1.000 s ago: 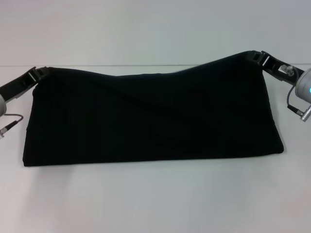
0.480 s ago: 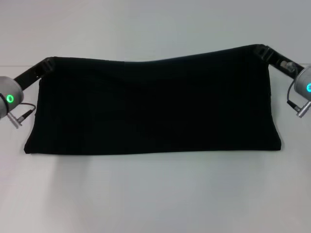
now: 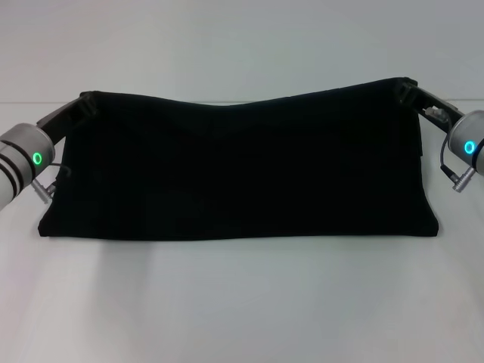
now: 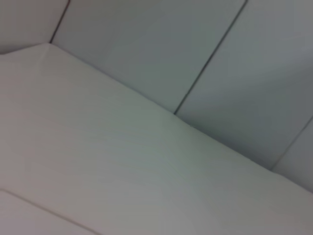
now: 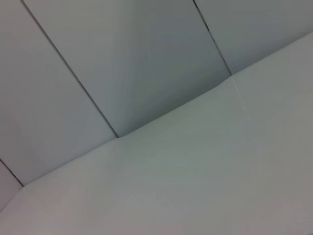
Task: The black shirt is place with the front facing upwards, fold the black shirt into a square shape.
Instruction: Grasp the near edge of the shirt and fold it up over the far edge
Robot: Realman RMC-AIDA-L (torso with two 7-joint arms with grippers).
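Black shirt (image 3: 242, 166) stretched lengthwise between left claw (image 3: 82, 102) and right claw (image 3: 402, 85), each apparently clenched on a raised corner; folded edge trailing below on worktop (image 3: 242, 302).

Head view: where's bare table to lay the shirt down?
Bare table runs along the near side below the black shirt. The left gripper and right gripper hold its upper corners, so both flanks are crowded.

Shirt edge held up and levelled
My left tool (image 3: 85, 102) is holding up its corner of the black shirt (image 3: 242, 166), straightening the top edge.
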